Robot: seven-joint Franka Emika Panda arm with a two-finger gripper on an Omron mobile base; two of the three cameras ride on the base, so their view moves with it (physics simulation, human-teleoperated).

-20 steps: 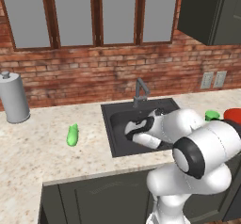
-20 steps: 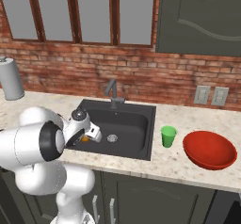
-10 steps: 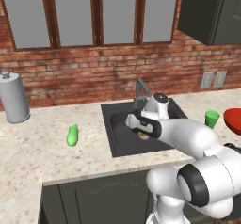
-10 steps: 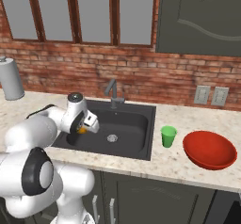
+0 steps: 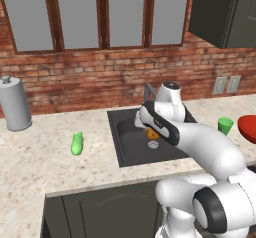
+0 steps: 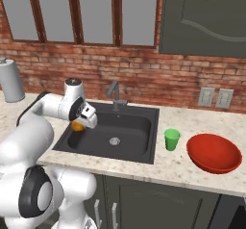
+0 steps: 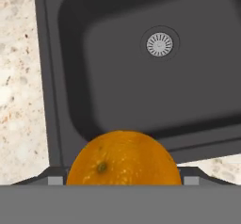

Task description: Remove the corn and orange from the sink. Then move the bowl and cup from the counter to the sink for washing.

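Note:
My gripper [image 6: 80,122] is shut on the orange [image 6: 77,125], holding it above the left part of the dark sink [image 6: 129,127]. In the hand view the orange [image 7: 123,158] sits between the fingers, with the sink [image 7: 141,86] and its drain below it. From the left base view the orange [image 5: 152,132] peeks out under the hand [image 5: 149,126]. The green corn [image 5: 76,143] lies on the counter left of the sink [image 5: 131,143]. Right of the basin stand the green cup [image 6: 171,139] and the red bowl [image 6: 214,153].
A dark faucet [image 6: 114,93] rises behind the sink at the brick wall. A grey canister [image 5: 15,104] stands at the far left of the counter. The counter's front edge runs just below the basin.
The arm has straightened and lifted, carrying the orange up out of the basin and slightly toward its left side. Corn, cup and bowl have not moved.

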